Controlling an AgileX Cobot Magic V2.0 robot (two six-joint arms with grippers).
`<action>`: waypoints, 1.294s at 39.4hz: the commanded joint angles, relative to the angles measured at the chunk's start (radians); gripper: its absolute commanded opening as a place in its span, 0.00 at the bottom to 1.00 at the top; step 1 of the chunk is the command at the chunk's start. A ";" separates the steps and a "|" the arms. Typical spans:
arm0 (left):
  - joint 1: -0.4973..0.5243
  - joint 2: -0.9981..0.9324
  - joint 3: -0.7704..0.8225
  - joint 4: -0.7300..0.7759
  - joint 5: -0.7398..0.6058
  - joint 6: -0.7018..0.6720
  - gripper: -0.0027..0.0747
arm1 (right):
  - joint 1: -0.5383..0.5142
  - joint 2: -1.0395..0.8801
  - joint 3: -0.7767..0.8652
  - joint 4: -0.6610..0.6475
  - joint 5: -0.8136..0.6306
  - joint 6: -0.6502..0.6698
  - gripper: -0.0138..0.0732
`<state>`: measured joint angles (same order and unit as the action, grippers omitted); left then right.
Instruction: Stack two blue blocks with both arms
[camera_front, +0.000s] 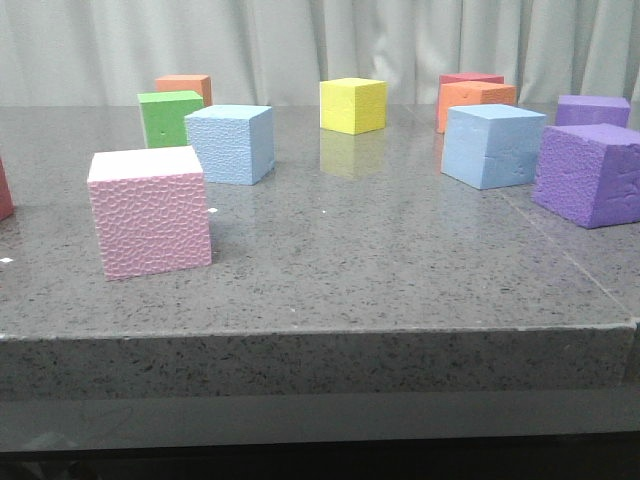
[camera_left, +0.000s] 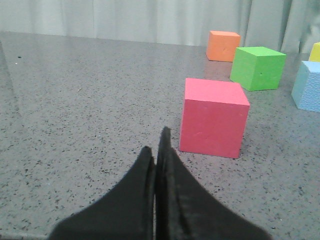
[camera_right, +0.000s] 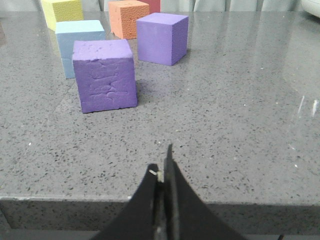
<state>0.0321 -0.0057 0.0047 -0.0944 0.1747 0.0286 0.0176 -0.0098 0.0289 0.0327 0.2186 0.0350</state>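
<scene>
Front view: red block (camera_front: 4, 190) cut by the left edge, only a sliver shows. Near purple block (camera_front: 590, 175) cut by the right edge. Back orange block (camera_front: 185, 88) partly hidden behind the green block (camera_front: 168, 117); dark red block (camera_front: 470, 78) mostly hidden behind another orange one (camera_front: 474, 103). Left wrist view: blue block (camera_left: 307, 85) and yellow block (camera_left: 315, 51) cut by the frame edge (just corners). Right wrist view: smooth blue block (camera_right: 80, 42) partly hidden behind a purple one (camera_right: 104, 75). Neither arm shows in the front view.

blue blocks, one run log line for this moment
left gripper shut, empty | right gripper shut, empty | blue blocks apart on table, unstacked
</scene>
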 joint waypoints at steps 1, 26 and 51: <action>-0.006 -0.017 0.003 -0.006 -0.089 -0.005 0.01 | -0.005 -0.018 -0.007 -0.002 -0.073 -0.010 0.08; -0.006 -0.017 0.003 -0.006 -0.089 -0.005 0.01 | -0.005 -0.018 -0.007 -0.002 -0.073 -0.010 0.08; -0.006 -0.017 0.003 -0.010 -0.386 -0.005 0.01 | -0.005 -0.018 -0.007 -0.002 -0.242 -0.010 0.08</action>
<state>0.0321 -0.0057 0.0047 -0.0963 -0.0746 0.0286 0.0176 -0.0098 0.0289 0.0327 0.0743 0.0350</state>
